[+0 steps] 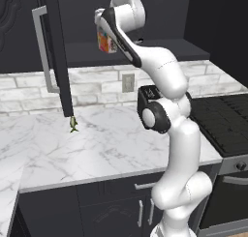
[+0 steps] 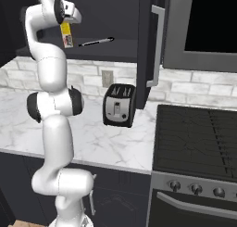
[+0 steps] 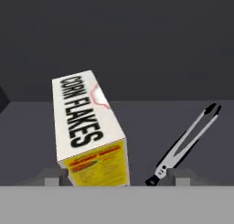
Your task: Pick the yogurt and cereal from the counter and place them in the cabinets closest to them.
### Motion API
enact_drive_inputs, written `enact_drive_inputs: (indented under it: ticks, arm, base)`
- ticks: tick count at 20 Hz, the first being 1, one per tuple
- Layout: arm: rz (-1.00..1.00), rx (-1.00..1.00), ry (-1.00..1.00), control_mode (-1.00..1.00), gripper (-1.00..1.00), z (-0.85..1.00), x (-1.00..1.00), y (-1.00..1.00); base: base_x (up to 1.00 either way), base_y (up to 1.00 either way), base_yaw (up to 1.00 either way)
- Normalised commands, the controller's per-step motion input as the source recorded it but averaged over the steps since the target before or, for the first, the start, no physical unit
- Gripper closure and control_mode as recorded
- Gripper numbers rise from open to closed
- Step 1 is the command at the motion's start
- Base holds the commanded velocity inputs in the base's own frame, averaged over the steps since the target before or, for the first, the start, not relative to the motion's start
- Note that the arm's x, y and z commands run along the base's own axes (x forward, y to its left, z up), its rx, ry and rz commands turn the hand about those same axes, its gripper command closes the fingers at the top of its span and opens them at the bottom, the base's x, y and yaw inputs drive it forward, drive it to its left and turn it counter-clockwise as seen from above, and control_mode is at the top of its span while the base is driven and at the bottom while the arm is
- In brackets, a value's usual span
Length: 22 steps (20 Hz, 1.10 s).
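The cereal (image 3: 89,131) is a Corn Flakes box with a white top and a yellow label, leaning on the shelf inside the open upper cabinet (image 1: 160,50). It also shows as a red and orange box (image 1: 105,42) behind my hand, and again in the right base view as the cereal (image 2: 67,36). My gripper (image 3: 116,178) is open at the shelf. The box stands against the left fingertip (image 3: 51,176), with a wide gap to the right one. The gripper (image 1: 107,34) is raised at shelf height. The yogurt is out of view.
Silver tongs (image 3: 183,143) lie on the shelf right of the box. The cabinet door (image 1: 55,52) hangs open over the marble counter (image 1: 106,149). A black toaster (image 2: 119,105) stands by the stove (image 2: 199,138). A small green item (image 1: 73,124) rests on the counter.
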Motion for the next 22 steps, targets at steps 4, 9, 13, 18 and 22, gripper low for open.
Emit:
enact_drive_inputs:
  ticks: [4,9,13,18,22]
  arm:
    - [0.05,-0.09,-0.02,-1.00,-1.00,0.00,-0.65,0.10]
    - [0.05,-0.09,-0.01,-1.00,-1.00,-0.12,-0.91,0.13]
    - [0.08,-0.11,-0.01,-1.00,-1.00,-0.45,-1.00,0.02]
    - [0.13,-0.11,0.00,-1.00,-1.00,-0.89,-0.97,-0.09]
    - [0.15,-0.09,-0.01,-1.00,-1.00,-1.00,-0.93,-0.17]
  base:
    - [0.00,0.00,0.00]
    - [0.00,0.00,0.00]
    - [0.00,0.00,0.00]
    - [0.00,0.00,0.00]
    - [0.00,0.00,0.00]
